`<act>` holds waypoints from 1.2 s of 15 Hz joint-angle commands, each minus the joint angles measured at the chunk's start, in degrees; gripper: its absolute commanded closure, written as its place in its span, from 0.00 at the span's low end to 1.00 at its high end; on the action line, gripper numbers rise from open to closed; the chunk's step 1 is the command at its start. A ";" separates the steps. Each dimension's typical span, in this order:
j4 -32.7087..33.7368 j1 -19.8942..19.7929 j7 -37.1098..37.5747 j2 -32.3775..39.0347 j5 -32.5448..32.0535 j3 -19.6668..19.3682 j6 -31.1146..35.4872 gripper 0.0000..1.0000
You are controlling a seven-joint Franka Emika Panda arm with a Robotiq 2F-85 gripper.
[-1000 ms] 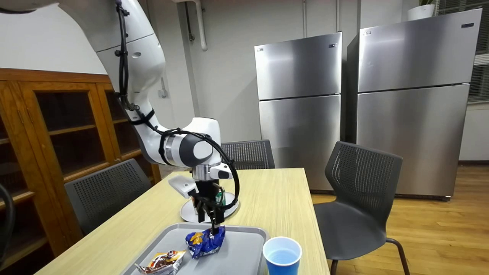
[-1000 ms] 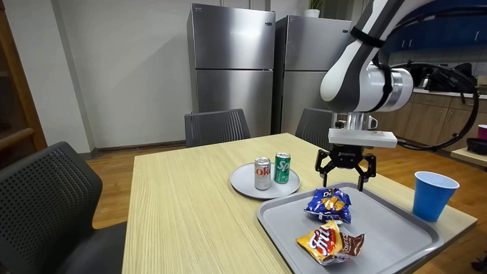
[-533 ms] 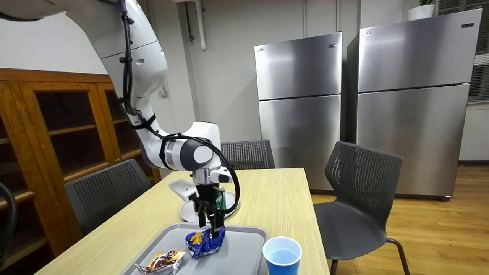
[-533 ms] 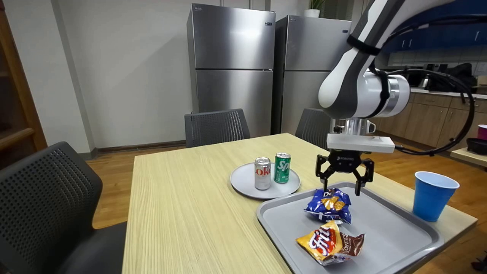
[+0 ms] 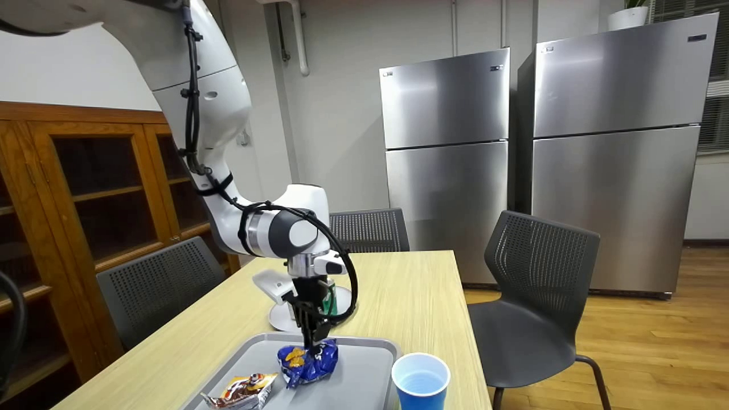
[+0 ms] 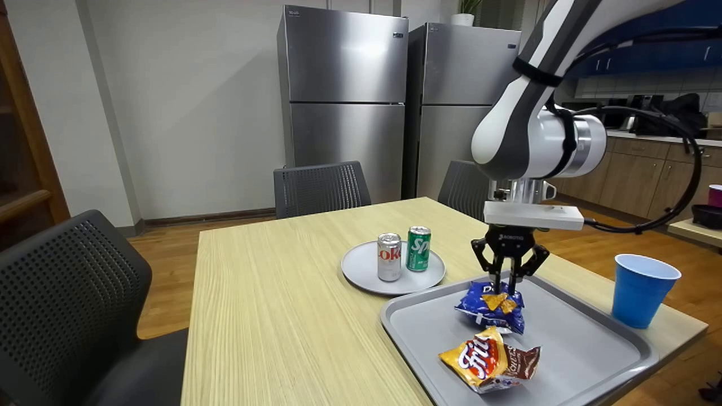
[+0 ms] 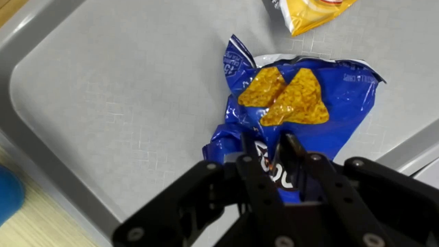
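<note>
I am in a kitchen with a place to sit and eat. I can tell because I see two tall silver fridges [image 5: 447, 165] by the wall [image 6: 197, 113]. There is also a counter [image 6: 660, 137], with blue cupboards [image 6: 654, 59] above it and brown cupboards [image 6: 634, 172] under it. I reach over a light wooden table [image 6: 271, 293], and it has dark chairs [image 6: 321, 192] around it. On it are drink cans [image 6: 390, 257], a plate [image 6: 361, 270] and a blue cup [image 6: 643, 290].
</note>
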 commanded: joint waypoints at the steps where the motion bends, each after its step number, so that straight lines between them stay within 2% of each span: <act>1: 0.51 0.58 1.61 0.41 0.30 0.03 0.83 1.00; 7: -0.23 0.32 1.16 -1.09 0.38 -0.03 0.82 1.00; 10: -0.57 0.68 2.83 -3.47 -0.53 -1.56 -0.94 1.00; 18: 1.23 -1.62 4.68 -5.49 0.08 -4.67 -0.88 1.00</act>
